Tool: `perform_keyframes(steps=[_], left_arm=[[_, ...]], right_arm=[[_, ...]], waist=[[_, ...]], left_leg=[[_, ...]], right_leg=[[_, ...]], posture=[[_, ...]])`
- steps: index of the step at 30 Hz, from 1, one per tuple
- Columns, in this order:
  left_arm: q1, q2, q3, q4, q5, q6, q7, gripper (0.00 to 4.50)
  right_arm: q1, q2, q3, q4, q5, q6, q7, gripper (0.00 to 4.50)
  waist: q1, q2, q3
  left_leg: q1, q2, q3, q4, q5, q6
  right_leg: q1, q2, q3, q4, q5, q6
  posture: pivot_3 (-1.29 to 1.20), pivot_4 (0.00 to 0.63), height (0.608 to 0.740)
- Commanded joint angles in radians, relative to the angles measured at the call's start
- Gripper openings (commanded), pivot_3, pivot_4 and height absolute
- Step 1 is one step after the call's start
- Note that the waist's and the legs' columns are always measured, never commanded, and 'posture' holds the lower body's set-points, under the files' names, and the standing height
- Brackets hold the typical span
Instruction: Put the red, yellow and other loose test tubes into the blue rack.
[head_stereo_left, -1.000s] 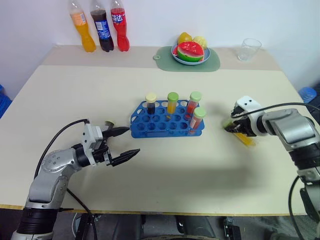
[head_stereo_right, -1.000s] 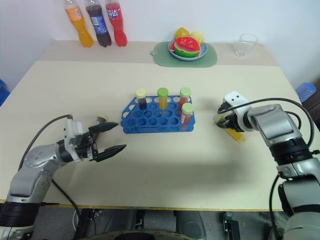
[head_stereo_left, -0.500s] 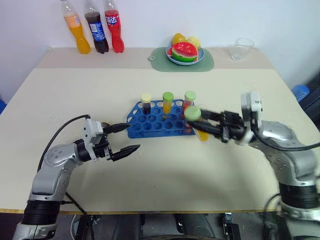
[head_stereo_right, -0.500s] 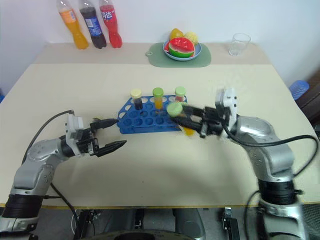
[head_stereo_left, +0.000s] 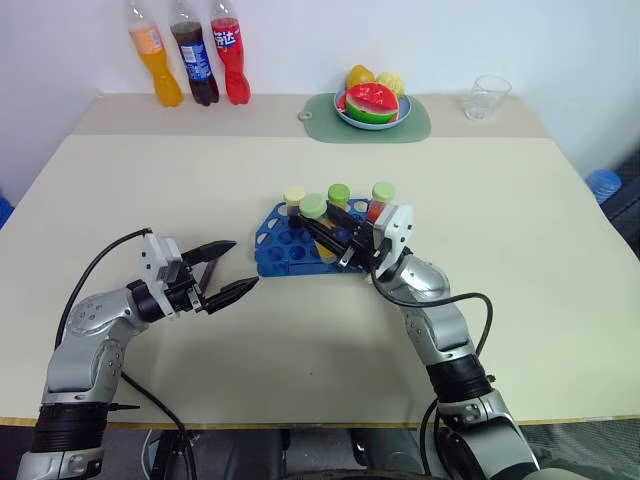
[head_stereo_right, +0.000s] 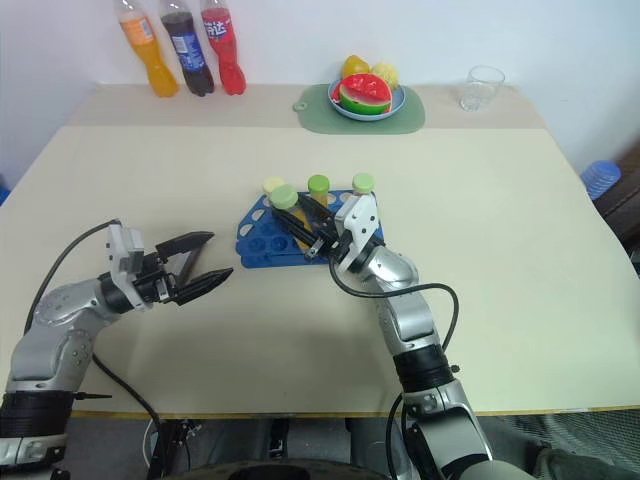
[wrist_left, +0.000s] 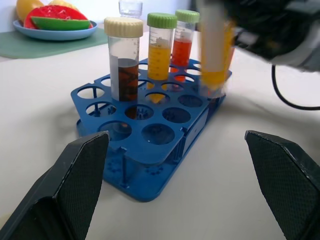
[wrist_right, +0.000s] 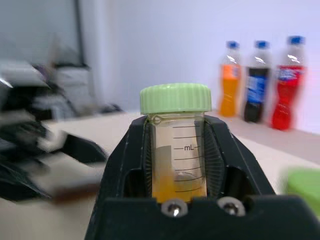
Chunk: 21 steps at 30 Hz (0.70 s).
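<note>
Head pair high, wrist cameras low and close.
My head views look down across the table (head_stereo_left: 520, 200); both wrist cameras sit near the blue rack (wrist_left: 165, 135), shared with them.

Small blue plastic tube rack (head_stereo_left: 300, 250) at the centre of the pale counter (head_stereo_left: 520, 230), three capped tubes (wrist_left: 161, 47) standing in its rear row. Right gripper (head_stereo_left: 322, 226) above the rack holds a green-capped yellow tube (wrist_right: 175, 145); left gripper (head_stereo_left: 228, 268) lies to its left. Three tall soda bottles (head_stereo_left: 190, 62) and a fruit plate (head_stereo_left: 373, 118) stand behind.
</note>
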<state>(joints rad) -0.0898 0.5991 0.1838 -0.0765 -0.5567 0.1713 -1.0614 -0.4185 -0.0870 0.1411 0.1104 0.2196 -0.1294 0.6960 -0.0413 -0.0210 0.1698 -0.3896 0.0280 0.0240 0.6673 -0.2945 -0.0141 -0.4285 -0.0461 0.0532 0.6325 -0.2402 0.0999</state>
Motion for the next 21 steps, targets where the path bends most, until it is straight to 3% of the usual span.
perform_keyframes(steps=[1, 21], left_arm=[[0.006, 0.013, 0.032, -0.048, -0.019, 0.005, 0.01, 4.5], [0.016, 0.001, 0.028, -0.083, -0.023, 0.024, 0.034, 4.5]], right_arm=[[-0.025, 0.014, -0.018, 0.02, -0.01, -0.071, -0.03, 1.12], [0.001, 0.04, -0.001, 0.162, -0.029, -0.192, -0.048, 1.12]], waist=[[-0.001, 0.0, 0.0], [-0.003, 0.0, 0.0]], left_leg=[[0.0, 0.0, 0.0, 0.0, 0.0, 0.0], [0.001, 0.001, 0.0, 0.0, 0.0, 0.0]], right_leg=[[0.0, 0.0, 0.0, 0.0, 0.0, 0.0], [0.0, 0.001, 0.0, 0.001, 0.0, 0.0]], posture=[[0.0, 0.15, 0.74], [0.0, 0.15, 0.74]])
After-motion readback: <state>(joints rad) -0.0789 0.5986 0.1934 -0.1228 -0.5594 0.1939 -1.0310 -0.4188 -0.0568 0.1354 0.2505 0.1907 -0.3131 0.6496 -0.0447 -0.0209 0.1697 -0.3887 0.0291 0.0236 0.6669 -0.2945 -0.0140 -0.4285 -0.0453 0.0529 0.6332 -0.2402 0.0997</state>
